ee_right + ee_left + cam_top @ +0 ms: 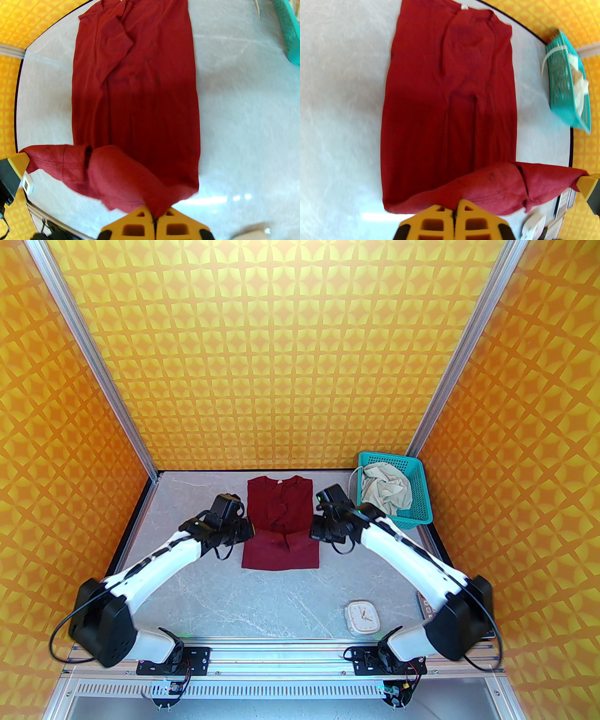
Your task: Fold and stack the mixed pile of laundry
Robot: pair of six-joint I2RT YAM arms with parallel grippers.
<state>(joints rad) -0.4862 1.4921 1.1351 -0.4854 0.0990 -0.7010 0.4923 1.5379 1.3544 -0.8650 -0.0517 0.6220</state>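
Maroon-red shirt [280, 521] lies flat mid-table on the grey marbled table [211, 587]. The left gripper [454, 207] and right gripper [154, 215] each pinch 1 raised hem corner. Cream-beige shorts [384, 491] lie crumpled in the teal plastic mesh basket [420, 502].

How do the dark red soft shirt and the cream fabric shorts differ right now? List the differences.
The dark red shirt lies spread on the grey table; the cream shorts sit crumpled in the teal mesh basket. The left gripper and right gripper each pinch the shirt's near hem; the shorts are untouched. The shirt is mid-fold; the shorts are unfolded. Both are soft garments.
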